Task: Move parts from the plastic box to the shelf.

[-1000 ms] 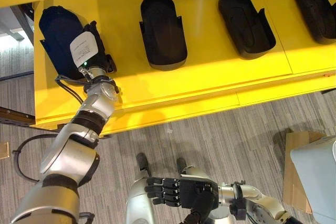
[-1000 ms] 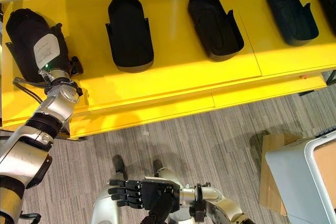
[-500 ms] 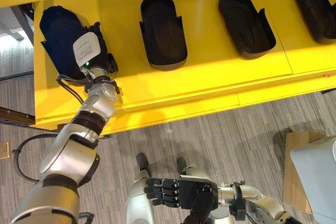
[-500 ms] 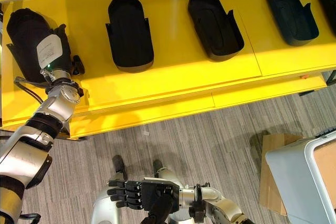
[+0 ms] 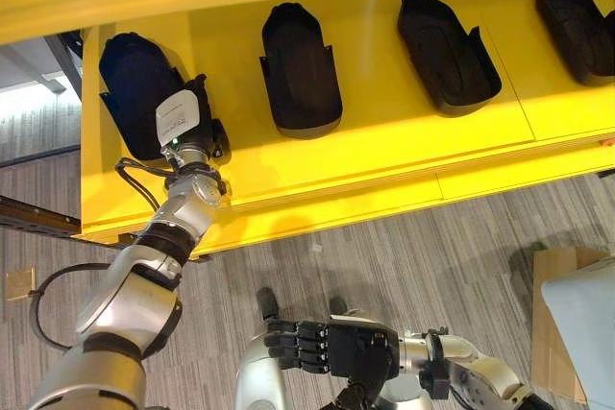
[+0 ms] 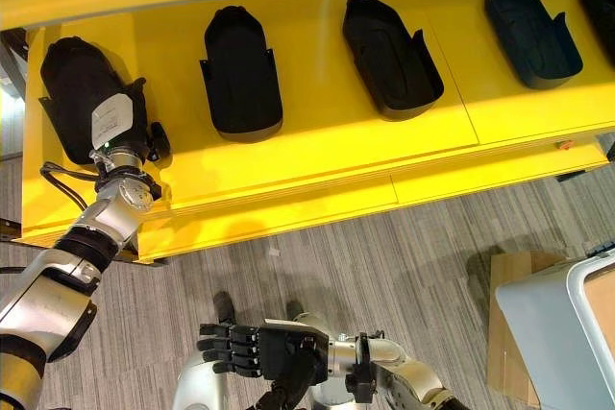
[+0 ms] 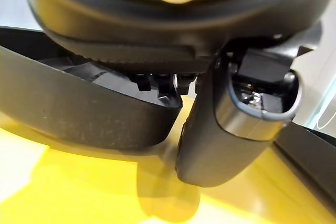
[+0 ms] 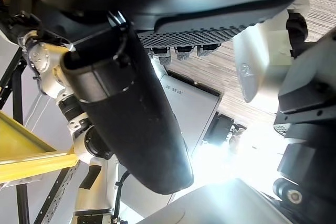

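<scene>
**A:** Why is the left hand (image 5: 183, 122) up at the far-left end of the yellow shelf (image 5: 384, 156)?

**B:** It is at the leftmost black part (image 5: 135, 79), which lies on the shelf like the other four parts (image 5: 300, 74) along the row. I judge this to be the picking step: the part is to be lifted out of the slot at the row's end.

**A:** Is the hand gripping it?

**B:** I cannot tell. In the eye views the back of the hand covers its fingers, and in the left wrist view the thumb (image 7: 231, 129) stands beside the part's dark rim (image 7: 89, 114) without clearly pinching it.

**A:** And the right hand (image 6: 255, 350)?

**B:** Low down over the carpeted floor (image 6: 384, 247), palm side on, fingers straight and relaxed, carrying nothing. It looks parked out of the way while the left arm reaches.

**A:** Where would more parts come from?

**B:** Probably the grey plastic box (image 6: 557, 319) at the lower right, near a piece of cardboard (image 6: 504, 333). Its inside is not visible.
</scene>
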Motion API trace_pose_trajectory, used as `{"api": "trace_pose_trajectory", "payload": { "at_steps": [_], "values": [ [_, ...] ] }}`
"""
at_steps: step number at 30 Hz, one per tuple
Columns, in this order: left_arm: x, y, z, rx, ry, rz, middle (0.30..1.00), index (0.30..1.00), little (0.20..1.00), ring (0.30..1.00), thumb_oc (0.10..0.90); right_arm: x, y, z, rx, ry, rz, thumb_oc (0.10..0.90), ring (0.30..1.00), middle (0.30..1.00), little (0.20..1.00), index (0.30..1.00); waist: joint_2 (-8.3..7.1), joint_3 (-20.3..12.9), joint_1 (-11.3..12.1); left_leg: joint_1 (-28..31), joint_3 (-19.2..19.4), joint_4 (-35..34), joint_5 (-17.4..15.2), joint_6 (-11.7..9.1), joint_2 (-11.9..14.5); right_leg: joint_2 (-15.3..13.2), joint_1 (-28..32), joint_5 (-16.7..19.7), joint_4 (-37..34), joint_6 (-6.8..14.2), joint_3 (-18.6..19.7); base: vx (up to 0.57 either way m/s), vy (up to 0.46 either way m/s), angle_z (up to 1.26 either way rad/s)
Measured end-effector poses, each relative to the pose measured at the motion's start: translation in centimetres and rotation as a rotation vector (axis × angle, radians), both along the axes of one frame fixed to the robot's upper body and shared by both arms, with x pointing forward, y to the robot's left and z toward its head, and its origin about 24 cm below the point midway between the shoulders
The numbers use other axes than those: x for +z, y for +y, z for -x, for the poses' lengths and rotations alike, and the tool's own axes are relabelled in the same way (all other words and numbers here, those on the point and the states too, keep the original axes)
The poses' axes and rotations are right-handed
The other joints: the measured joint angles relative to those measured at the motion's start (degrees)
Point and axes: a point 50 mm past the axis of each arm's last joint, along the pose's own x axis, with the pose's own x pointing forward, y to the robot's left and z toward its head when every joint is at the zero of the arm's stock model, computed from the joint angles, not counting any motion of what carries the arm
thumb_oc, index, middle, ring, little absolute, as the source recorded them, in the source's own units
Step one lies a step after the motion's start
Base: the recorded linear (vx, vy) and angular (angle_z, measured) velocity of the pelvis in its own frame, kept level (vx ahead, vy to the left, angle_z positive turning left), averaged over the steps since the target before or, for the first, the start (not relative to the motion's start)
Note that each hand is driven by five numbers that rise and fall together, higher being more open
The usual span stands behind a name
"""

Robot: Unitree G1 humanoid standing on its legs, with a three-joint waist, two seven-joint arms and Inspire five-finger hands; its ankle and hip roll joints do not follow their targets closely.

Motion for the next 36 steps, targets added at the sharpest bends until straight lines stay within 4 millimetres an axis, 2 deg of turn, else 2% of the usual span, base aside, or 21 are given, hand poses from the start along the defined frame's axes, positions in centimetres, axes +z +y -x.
{"api": "trace_pose_trajectory", "payload": {
  "at_steps": [8, 11, 14, 21, 27, 36],
  "values": [
    [0.0, -0.1, 0.0, -0.007, -0.012, -0.012, 1.0, 1.0, 1.0, 1.0, 0.9, 0.0, 0.0, 0.0, 0.0, 0.003, 0.001, 0.9, 1.0, 1.0, 1.0, 1.0, 0.02, 0.0, 0.0, 0.0, 0.0, 0.0, 0.1, 0.0, 0.0, 0.0, -0.1, 0.0, 0.1, 0.0, 0.0, 0.0, 0.0, 0.0],
    [0.6, -0.1, 0.3, -0.005, -0.134, -0.003, 1.0, 1.0, 1.0, 1.0, 0.9, -0.2, -0.1, 0.0, -0.004, 0.011, 0.006, 0.9, 1.0, 1.0, 1.0, 1.0, 0.02, 0.0, 0.0, 0.0, -0.1, 0.0, 0.1, 0.0, 0.1, 0.1, -0.1, -0.1, 0.2, -0.1, 0.0, 0.02, -0.033, 0.01],
    [2.0, 0.1, 0.6, 0.026, -0.306, 0.029, 1.0, 1.0, 1.0, 1.0, 0.9, -1.3, -0.8, 0.1, -0.029, 0.05, 0.042, 0.9, 1.0, 1.0, 1.0, 1.0, 0.02, 0.0, 0.0, 0.0, -0.2, 0.0, 0.2, 0.0, 0.2, 0.2, -0.1, -0.1, 0.2, -0.1, -0.1, 0.0, -0.011, 0.0],
    [3.1, -0.3, 1.1, 0.026, -0.483, 0.02, 1.0, 1.0, 1.0, 1.0, 0.9, -1.1, -0.6, 0.0, -0.026, 0.042, 0.032, 0.9, 1.0, 1.0, 1.0, 1.0, 0.01, 0.0, 0.2, 0.0, -0.9, -0.5, 0.6, -0.5, 0.7, 0.8, -0.1, 0.1, -0.1, -0.4, -0.5, 0.0, -0.044, 0.01],
    [4.7, -1.2, 2.3, 0.017, -0.729, -0.041, 1.0, 1.0, 1.0, 1.0, 0.9, -1.2, -0.7, 0.0, -0.027, 0.044, 0.035, 0.9, 1.0, 1.0, 1.0, 1.0, -0.03, 0.0, 1.6, 0.0, -1.1, -0.5, 0.6, -0.5, 0.9, 1.0, 0.1, 0.1, -0.3, -0.4, -0.7, 0.0, -0.004, 0.01],
    [4.8, -1.6, 2.3, -0.02, -0.743, -0.057, 1.0, 1.0, 1.0, 1.0, 0.9, -1.2, -0.6, 0.1, -0.027, 0.051, 0.025, 0.9, 1.0, 1.0, 1.0, 1.0, -0.3, 0.1, 2.2, -0.4, -1.6, -0.5, 0.7, -0.6, 0.8, 1.0, 0.3, 0.2, -0.9, -0.6, -1.3, -0.01, -0.014, 0.03]
  ]
}}
